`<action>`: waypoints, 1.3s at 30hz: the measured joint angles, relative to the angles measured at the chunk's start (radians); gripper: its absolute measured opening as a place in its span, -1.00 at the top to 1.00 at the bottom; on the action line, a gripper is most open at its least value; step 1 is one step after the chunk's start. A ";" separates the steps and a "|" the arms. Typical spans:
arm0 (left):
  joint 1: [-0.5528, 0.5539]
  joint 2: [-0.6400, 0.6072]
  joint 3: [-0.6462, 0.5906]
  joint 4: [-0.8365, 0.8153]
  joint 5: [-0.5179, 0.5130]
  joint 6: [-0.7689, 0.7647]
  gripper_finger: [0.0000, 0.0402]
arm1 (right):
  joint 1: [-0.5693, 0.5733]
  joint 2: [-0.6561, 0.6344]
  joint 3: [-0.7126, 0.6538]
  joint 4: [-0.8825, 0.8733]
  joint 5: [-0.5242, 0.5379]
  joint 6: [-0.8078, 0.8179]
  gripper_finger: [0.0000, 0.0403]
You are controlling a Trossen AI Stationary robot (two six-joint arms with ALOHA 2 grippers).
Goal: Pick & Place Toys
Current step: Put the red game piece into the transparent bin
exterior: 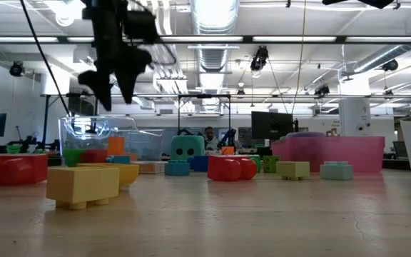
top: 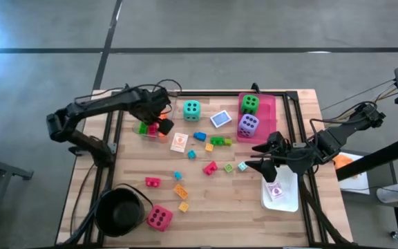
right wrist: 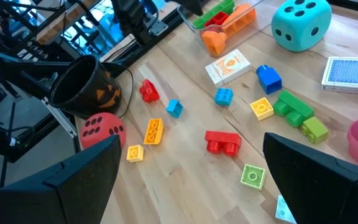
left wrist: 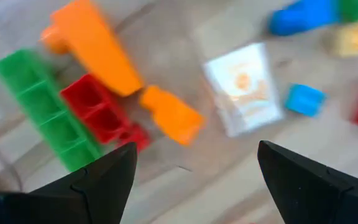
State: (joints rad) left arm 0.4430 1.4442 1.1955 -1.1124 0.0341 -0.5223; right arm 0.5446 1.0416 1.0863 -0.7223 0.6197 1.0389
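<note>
My left gripper [top: 163, 116] is open and empty. It hangs above a clear tray [exterior: 95, 132] holding green [left wrist: 42, 106], red [left wrist: 95, 109] and orange blocks [left wrist: 98, 46]. My right gripper [top: 260, 156] is open and empty, above the table's right side near the white tray [top: 289, 200]. The teal die [top: 191, 108] rests on the table. The green die [top: 249, 104] and the purple die [top: 248, 124] sit in the pink tray [top: 271, 104]. The pink-red die [top: 159, 218] lies at the near edge. Small blocks [right wrist: 222, 142] and two picture cards [top: 178, 142] [top: 220, 119] lie scattered mid-table.
A round black pot [top: 121, 207] stands at the near left beside the pink-red die. The white tray holds a card [top: 276, 191]. Black frame rails [top: 297, 131] run along the table's left and right sides.
</note>
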 joint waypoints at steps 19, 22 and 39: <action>-0.719 -0.011 -0.060 0.098 -0.079 0.064 -0.68 | 0.001 0.000 0.000 0.011 -0.016 -0.002 -0.91; -0.760 0.021 -0.088 0.105 -0.104 0.018 -0.68 | 0.001 0.000 0.000 0.016 -0.028 -0.017 -0.91; -0.778 0.196 -0.155 0.142 -0.011 -0.003 -0.68 | 0.001 0.000 0.000 0.116 -0.045 -0.074 -0.91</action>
State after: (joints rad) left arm -0.3347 1.6406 1.0409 -0.9702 0.0228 -0.5253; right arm 0.5453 1.0416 1.0863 -0.6067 0.5747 0.9652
